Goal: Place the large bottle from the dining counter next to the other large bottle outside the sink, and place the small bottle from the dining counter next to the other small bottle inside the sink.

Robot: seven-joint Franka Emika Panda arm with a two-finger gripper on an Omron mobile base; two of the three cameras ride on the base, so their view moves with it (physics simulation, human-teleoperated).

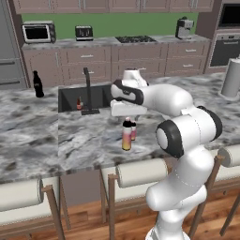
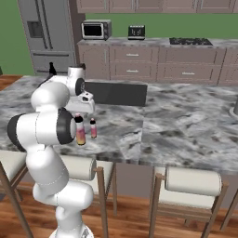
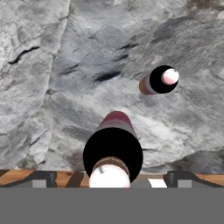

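Note:
On the marble dining counter (image 1: 79, 140) the large bottle (image 1: 126, 136), pink fading to yellow, stands upright near the front edge. The short pink small bottle (image 1: 133, 131) stands just behind it. My gripper (image 1: 124, 114) hangs open right above them, holding nothing. From the hand view I look straight down on the large bottle (image 3: 113, 153), which sits between my wide-apart fingertips (image 3: 43, 178), with the small bottle (image 3: 159, 80) beyond it. The black sink (image 1: 96, 96) holds the other small bottle (image 1: 78, 103). The dark other large bottle (image 1: 37, 85) stands left of the sink.
A black faucet (image 1: 87, 91) rises at the sink's near edge. A paper towel roll (image 1: 233, 77) stands at the far right. Padded stools (image 1: 140, 172) line the counter's front edge. A microwave (image 1: 37, 32) and toaster (image 1: 84, 32) sit on the back counter.

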